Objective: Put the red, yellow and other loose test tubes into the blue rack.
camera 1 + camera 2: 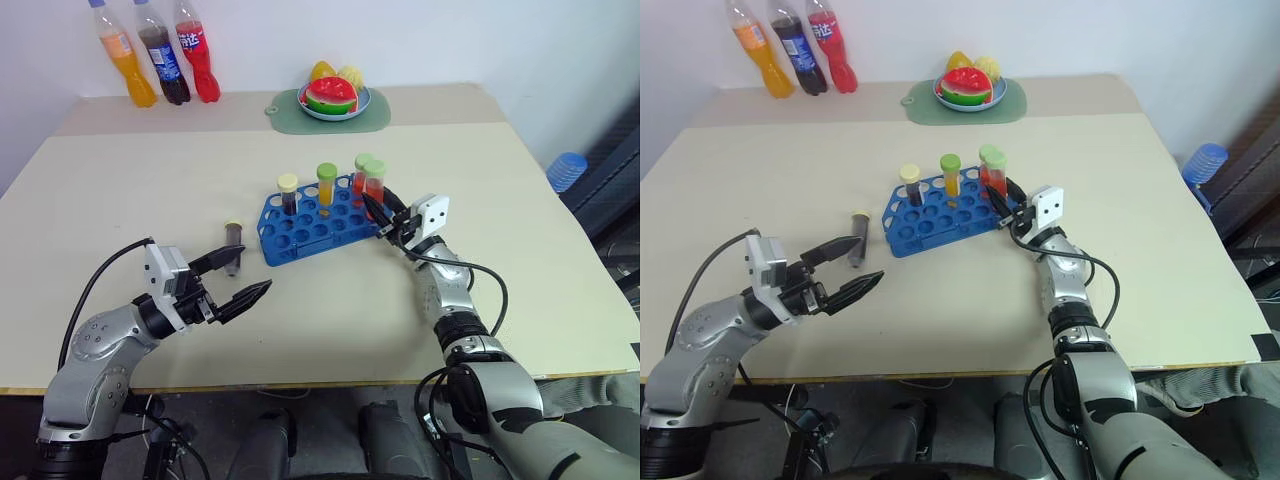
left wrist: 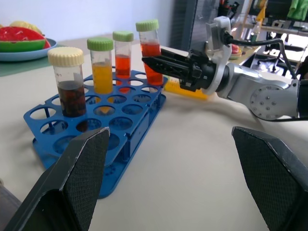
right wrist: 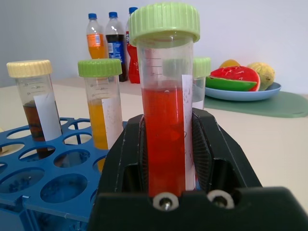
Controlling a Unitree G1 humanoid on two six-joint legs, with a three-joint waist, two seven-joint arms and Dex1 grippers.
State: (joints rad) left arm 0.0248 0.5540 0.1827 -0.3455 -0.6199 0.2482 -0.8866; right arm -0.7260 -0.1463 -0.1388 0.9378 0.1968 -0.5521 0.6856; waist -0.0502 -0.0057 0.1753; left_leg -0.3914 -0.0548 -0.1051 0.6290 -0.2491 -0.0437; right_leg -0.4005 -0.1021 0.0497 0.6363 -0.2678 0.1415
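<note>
Upright, green-capped red tube holds red-orange liquid.

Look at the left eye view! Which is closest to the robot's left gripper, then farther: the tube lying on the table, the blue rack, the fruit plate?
From the left gripper:
1. The clear dark-liquid tube with pale cap, lying just beyond its fingertips.
2. The bright blue plastic rack, farther right, mid-table.
3. The blue plate of fruit, at the far edge.

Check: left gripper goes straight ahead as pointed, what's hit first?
Probably the right end of the rack; just past it sit the right gripper and its red tube. Depth is unclear, so it might skim past the rack.
</note>
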